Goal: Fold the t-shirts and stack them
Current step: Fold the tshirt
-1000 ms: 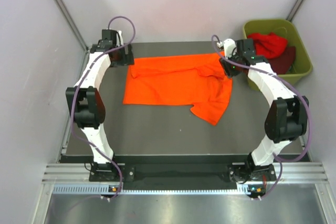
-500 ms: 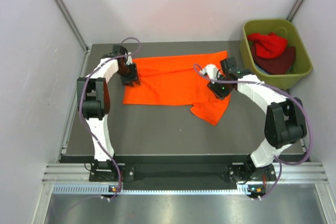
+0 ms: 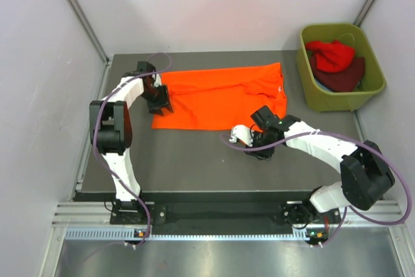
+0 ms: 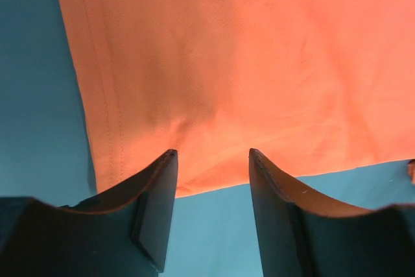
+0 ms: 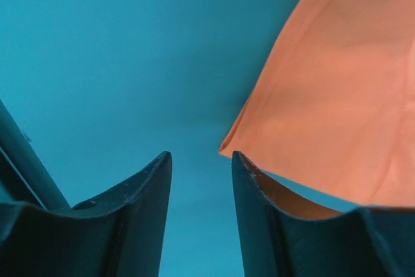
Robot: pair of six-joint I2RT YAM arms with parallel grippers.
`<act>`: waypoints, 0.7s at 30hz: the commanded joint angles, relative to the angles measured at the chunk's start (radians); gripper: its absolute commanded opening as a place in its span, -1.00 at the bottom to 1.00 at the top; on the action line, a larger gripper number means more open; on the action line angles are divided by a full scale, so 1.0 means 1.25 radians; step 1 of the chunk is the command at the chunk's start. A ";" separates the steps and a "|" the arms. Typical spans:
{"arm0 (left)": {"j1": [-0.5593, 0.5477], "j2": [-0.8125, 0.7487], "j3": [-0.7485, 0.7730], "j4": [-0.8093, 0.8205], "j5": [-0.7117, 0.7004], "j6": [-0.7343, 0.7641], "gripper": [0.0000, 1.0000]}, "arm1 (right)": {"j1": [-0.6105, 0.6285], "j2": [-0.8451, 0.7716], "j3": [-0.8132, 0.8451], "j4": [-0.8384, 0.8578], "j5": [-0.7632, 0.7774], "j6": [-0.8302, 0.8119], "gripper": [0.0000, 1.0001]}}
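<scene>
Just off the near edge of the orange t-shirt [image 3: 220, 95], the right gripper [image 5: 201, 155] hangs over bare table [image 3: 188, 160], jaws about half parted and empty, the shirt's corner just beside one finger. For a clean fold it should, I judge, take that corner squarely while the other arm pins the hem. At the shirt's left edge the left gripper [image 4: 212, 152] straddles the hem, jaws likewise half apart, the cloth flat and unpinched. Beyond the shirt's far right corner, a red t-shirt [image 3: 334, 53] and a maroon t-shirt [image 3: 347, 76] lie in the green tub [image 3: 334, 102].
</scene>
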 commanded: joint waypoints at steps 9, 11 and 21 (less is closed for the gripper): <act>0.017 -0.039 0.038 -0.001 -0.018 -0.008 0.39 | 0.008 -0.014 -0.066 0.099 0.089 -0.024 -0.08; 0.019 -0.047 0.013 -0.001 -0.023 -0.008 0.39 | 0.009 0.000 -0.069 0.119 0.096 -0.020 -0.07; 0.060 -0.054 -0.056 0.004 -0.067 -0.022 0.39 | 0.009 0.075 -0.074 0.168 0.112 -0.016 -0.10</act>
